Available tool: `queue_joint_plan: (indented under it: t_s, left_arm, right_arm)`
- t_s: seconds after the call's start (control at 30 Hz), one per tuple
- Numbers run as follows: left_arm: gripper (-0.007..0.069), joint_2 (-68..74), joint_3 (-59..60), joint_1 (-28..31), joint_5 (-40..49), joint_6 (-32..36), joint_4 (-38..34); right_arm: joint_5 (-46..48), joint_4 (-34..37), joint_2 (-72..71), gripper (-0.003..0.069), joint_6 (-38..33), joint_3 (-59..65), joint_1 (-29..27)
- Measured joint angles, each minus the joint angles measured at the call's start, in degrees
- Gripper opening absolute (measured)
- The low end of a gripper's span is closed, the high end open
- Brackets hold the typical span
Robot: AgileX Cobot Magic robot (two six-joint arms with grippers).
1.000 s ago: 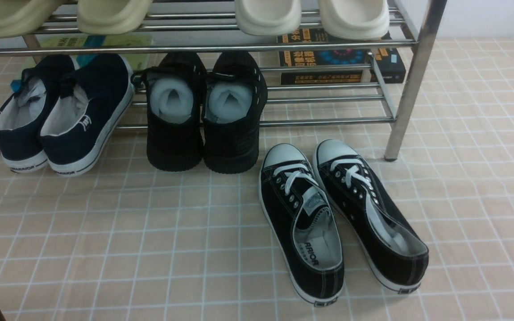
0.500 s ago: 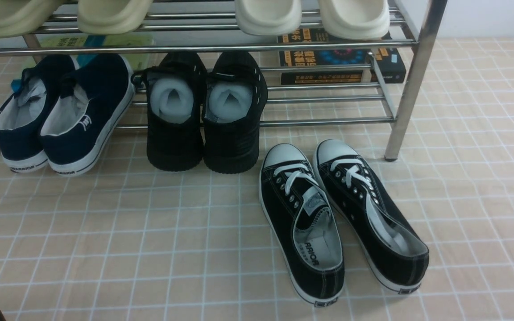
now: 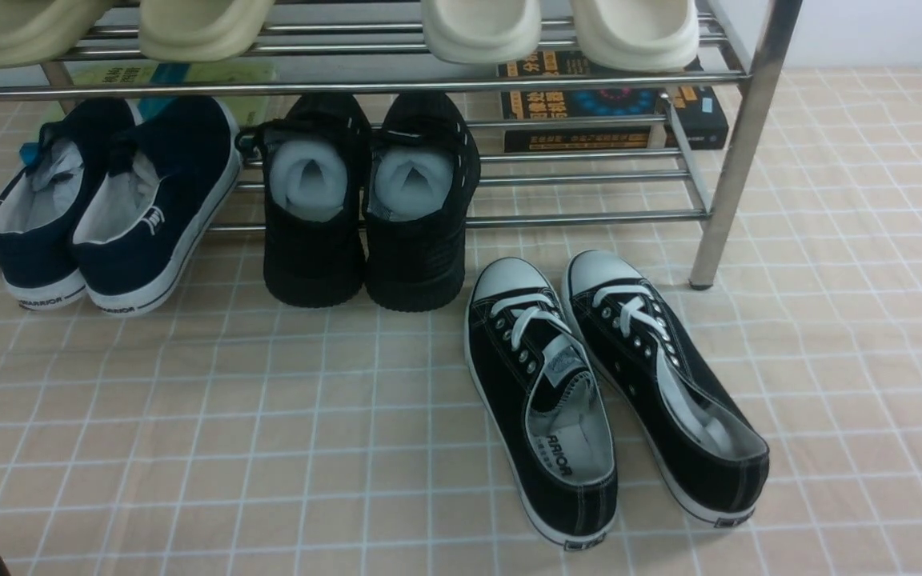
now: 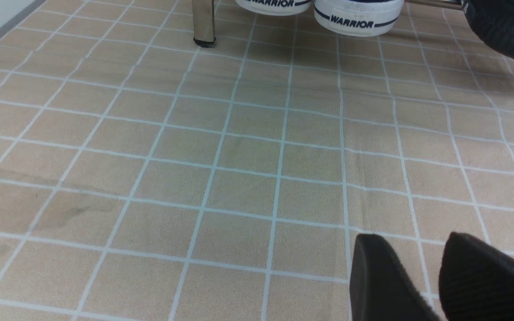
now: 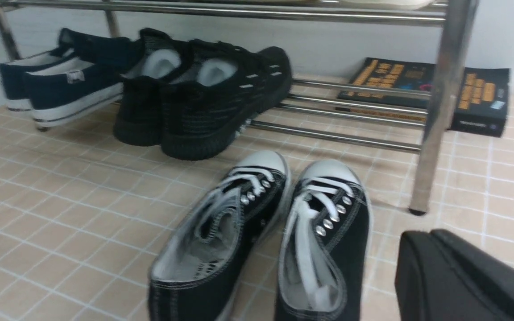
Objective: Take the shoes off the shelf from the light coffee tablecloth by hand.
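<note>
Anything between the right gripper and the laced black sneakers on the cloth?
Nothing visible. The shoes lie on the tablecloth outside the shelf, with bare cloth between them and the right gripper.

Bare tablecloth (image 3: 189, 448) left of shoes (image 3: 605, 392); shelf (image 3: 737, 152) behind.

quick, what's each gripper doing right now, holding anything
Left gripper: open, holding nothing, above the tablecloth.
Right gripper: looks shut, holding nothing; the shoes lie free beside it.

Plain pale wall (image 5: 328, 49) behind.
</note>
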Motion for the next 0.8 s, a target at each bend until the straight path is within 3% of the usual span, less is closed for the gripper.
queue_joint_plan:
  t_s: [0.2, 0.37, 0.63, 0.8]
  left_arm:
    - [0.024, 0.0, 0.0, 0.0, 0.0, 0.0, 0.0]
    - [0.024, 0.0, 0.0, 0.0, 0.0, 0.0, 0.0]
    - [0.024, 0.0, 0.0, 0.0, 0.0, 0.0, 0.0]
    - [0.024, 0.0, 0.0, 0.0, 0.0, 0.0, 0.0]
  right_arm:
    - [1.02, -1.73, -7.77, 0.0017, 0.0, 7.88, -12.31]
    - [1.51, -1.94, -12.27, 0.0024, 0.0, 12.16, -17.2]
    - [9.7, -1.71, -12.83, 0.0038, 0.0, 12.29, -25.47]
    - [11.5, -1.71, -12.83, 0.0042, 0.0, 11.91, -27.01]
